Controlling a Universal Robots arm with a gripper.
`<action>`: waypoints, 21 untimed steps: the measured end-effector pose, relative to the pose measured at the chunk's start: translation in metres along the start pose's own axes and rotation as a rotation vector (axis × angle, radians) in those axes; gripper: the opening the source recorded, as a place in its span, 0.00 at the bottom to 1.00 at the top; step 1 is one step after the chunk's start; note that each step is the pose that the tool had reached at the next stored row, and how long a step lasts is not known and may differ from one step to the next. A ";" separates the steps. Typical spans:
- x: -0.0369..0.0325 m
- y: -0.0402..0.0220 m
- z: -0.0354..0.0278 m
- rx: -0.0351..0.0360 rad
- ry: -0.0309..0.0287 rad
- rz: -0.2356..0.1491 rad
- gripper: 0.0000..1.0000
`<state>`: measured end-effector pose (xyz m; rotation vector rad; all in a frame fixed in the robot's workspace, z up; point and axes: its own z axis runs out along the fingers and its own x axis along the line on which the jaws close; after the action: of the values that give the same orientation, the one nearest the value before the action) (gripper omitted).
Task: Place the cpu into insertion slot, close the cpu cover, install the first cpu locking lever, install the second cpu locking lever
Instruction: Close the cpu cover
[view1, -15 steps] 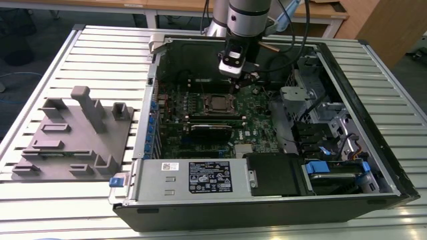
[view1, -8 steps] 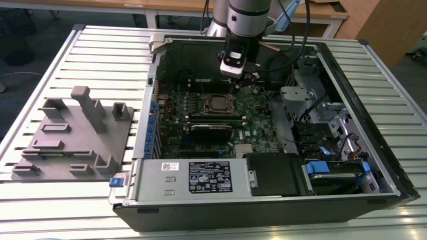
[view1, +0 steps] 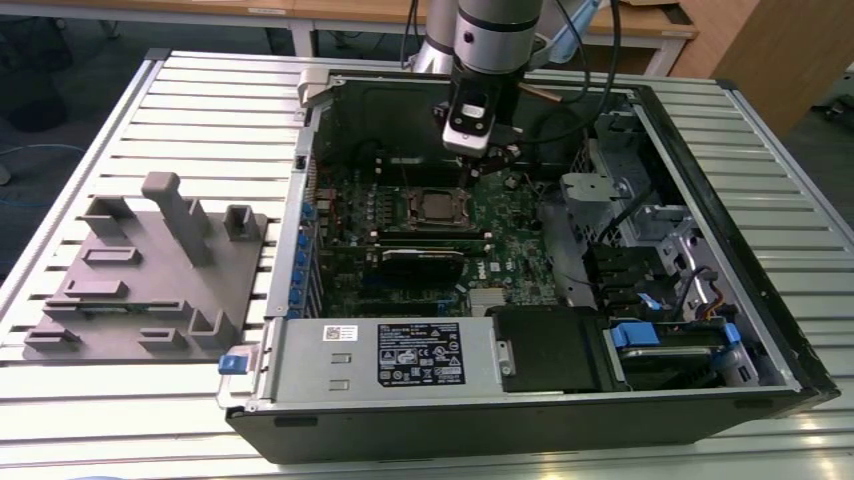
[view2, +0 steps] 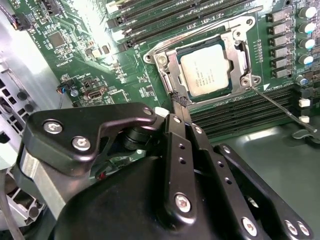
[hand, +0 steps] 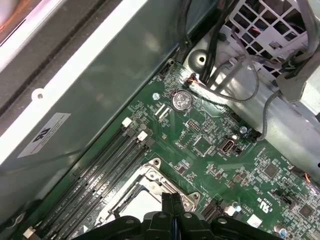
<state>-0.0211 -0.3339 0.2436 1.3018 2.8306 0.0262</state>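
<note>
Silver-grey, the cpu lies seated just beyond the tip of the gripper, framed by the lowered cpu cover. The jaws are pressed together, empty (probably for pushing), and a thin locking lever juts free nearby.

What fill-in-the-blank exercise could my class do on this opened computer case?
1. The cpu lies in the insertion slot, on a circuit board coloured ____.
2. The cpu cover is ____ over the chip's edges.
3. The gripper is beside the slot with its fingers ____.

Missing words: green; closed; shut.
</note>
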 end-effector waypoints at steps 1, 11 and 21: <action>0.0000 0.0000 0.0000 -0.0001 0.0002 -0.004 0.10; 0.0002 -0.0002 0.0001 -0.0013 0.0018 -0.041 0.10; 0.0002 -0.0003 0.0002 -0.0025 0.0035 -0.078 0.10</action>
<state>-0.0214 -0.3339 0.2434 1.1905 2.8808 0.0305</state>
